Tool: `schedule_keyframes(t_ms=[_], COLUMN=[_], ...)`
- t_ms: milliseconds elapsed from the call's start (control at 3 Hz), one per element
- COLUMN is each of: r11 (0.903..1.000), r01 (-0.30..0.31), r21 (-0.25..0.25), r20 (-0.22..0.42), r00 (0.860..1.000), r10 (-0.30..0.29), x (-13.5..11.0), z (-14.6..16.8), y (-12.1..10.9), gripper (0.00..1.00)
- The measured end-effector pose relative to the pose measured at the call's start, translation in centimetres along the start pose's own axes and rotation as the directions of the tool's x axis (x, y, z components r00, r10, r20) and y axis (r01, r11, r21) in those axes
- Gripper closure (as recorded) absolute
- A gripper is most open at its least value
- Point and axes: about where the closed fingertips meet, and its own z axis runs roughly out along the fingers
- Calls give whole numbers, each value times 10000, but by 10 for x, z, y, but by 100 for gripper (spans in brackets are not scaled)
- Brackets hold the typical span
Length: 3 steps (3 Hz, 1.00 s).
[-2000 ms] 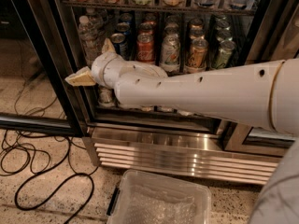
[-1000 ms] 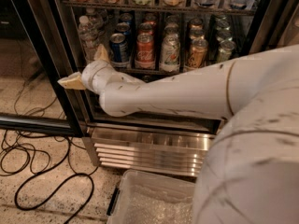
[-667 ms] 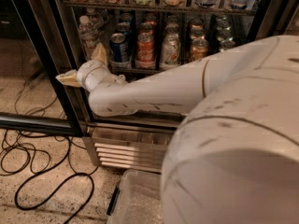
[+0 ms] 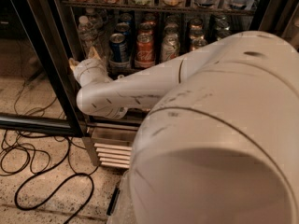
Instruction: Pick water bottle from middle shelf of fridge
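**Gripper at the fridge's left edge, by the water bottle**

The gripper (image 4: 84,58) sits at the left end of the open fridge (image 4: 46,55), just beside its black door frame. Its two tan fingertips (image 4: 73,63) stand apart and point up and to the left. One tip is out towards the frame. The other is in front of the lower part of the water bottle (image 4: 87,31). From this angle I cannot tell whether that tip touches the bottle.

The bottle stands upright in the leftmost lane of the middle shelf (image 4: 125,69). It is clear, has a white cap, and is taller than the cans beside it. To its right, in the front row, are a blue can (image 4: 118,46), a red can (image 4: 145,45) and a silver can (image 4: 169,46), with more cans lined up behind them. Clear lane dividers separate the rows.

The white arm (image 4: 140,88) reaches in from the right and crosses in front of the shelf's lower edge, hiding much of it. The arm's bulky near segment fills the lower right of the view.

Above, the upper shelf (image 4: 154,7) carries a row of bottles, of which only the bottoms show.

Below the arm, part of the ribbed steel grille (image 4: 111,153) is visible. Black cables (image 4: 32,171) loop across the speckled floor (image 4: 46,209) on the left.
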Motion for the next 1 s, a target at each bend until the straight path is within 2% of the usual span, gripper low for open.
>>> schedule_keyframes(t_ms=[333,667,1000], r11=[9985,9952,9917], r01=[-236,-326,-349], r21=[487,921,1237], r20=[-86,-182,-388], r00=[9997,9992,9984], r10=[240,344,399], x=[2,5,10], z=[5,2,-4], y=[-7,-17,-22], gripper=[49,45,36])
